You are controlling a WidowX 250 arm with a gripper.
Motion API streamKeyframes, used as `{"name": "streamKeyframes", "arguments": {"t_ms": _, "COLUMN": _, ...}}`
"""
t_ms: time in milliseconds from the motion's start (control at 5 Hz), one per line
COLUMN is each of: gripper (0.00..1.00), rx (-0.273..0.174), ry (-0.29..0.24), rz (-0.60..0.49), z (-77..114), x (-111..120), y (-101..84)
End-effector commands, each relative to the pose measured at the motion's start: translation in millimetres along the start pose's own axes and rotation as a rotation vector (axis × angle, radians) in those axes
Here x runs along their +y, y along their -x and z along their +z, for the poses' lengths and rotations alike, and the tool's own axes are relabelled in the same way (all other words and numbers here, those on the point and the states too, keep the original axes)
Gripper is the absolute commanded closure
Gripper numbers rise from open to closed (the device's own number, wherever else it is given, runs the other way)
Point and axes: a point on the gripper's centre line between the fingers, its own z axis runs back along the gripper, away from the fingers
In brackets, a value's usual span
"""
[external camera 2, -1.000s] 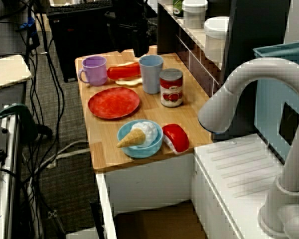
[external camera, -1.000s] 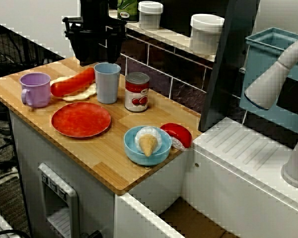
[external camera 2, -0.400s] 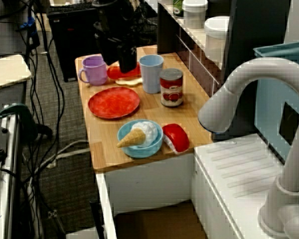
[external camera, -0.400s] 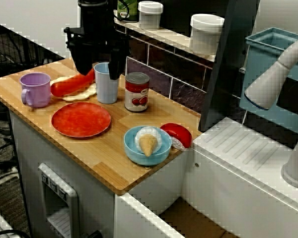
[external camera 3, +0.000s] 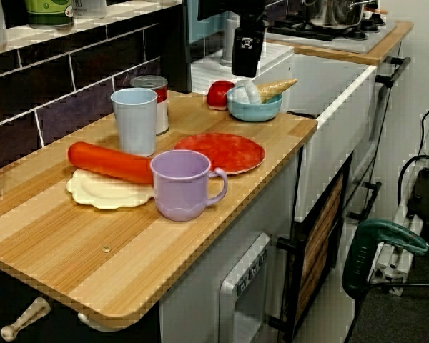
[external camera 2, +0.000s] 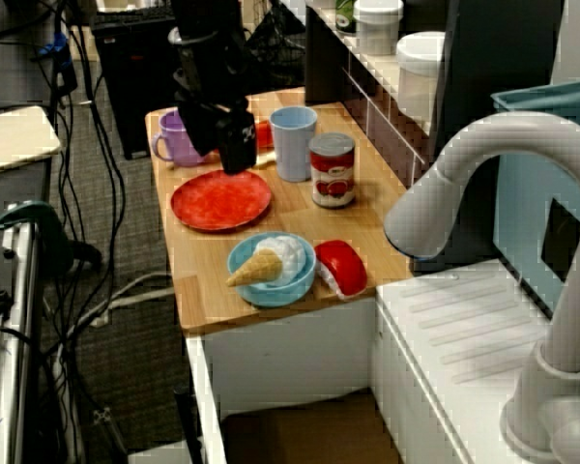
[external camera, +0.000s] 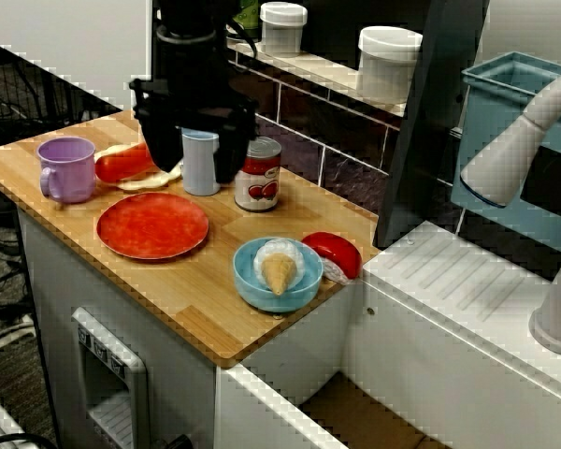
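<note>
Gripper (external camera: 196,171) hangs in the air over the wooden surface (external camera: 196,309), touching nothing. Its jaws stand wide apart and hold nothing. In the view from the front the blue cup (external camera: 201,161) shows through the gap between them, but it stands behind them. The view from the sink side sets the jaws to the left of that cup, over the far rim of the red plate (external camera 2: 220,200). The view from the end of the surface shows the gripper well above everything.

The red plate lies flat near the front edge. The blue cup stands upright behind it, with a red-labelled can (external camera: 259,173) just beside it. A purple mug (external camera 3: 182,184) stands near the end of the surface. Beside the mug an orange sausage (external camera 3: 107,162) rests on a cream plate (external camera 3: 104,191). Farther along, a blue bowl (external camera: 252,281) holds an ice cream cone (external camera: 279,271).
</note>
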Motion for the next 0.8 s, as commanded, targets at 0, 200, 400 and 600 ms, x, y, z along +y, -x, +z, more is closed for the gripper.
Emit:
{"name": "streamKeyframes", "arguments": {"t_ms": 0, "gripper": 0.00, "rx": -0.068, "ry": -0.004, "rz": -0.058, "z": -1.2, "x": -20, "y": 13.0}}
{"name": "streamKeyframes", "arguments": {"t_ms": 200, "gripper": 0.00, "rx": -0.063, "ry": -0.009, "rz": -0.075, "z": -4.9, "x": -35, "y": 18.4}}
{"name": "streamKeyframes", "arguments": {"t_ms": 400, "gripper": 0.00, "rx": -0.064, "ry": -0.012, "rz": -0.078, "z": -10.2, "x": -44, "y": 23.4}}
{"name": "streamKeyframes", "arguments": {"t_ms": 600, "gripper": 0.00, "rx": -0.060, "ry": -0.017, "rz": -0.068, "z": -19.1, "x": -52, "y": 27.0}}
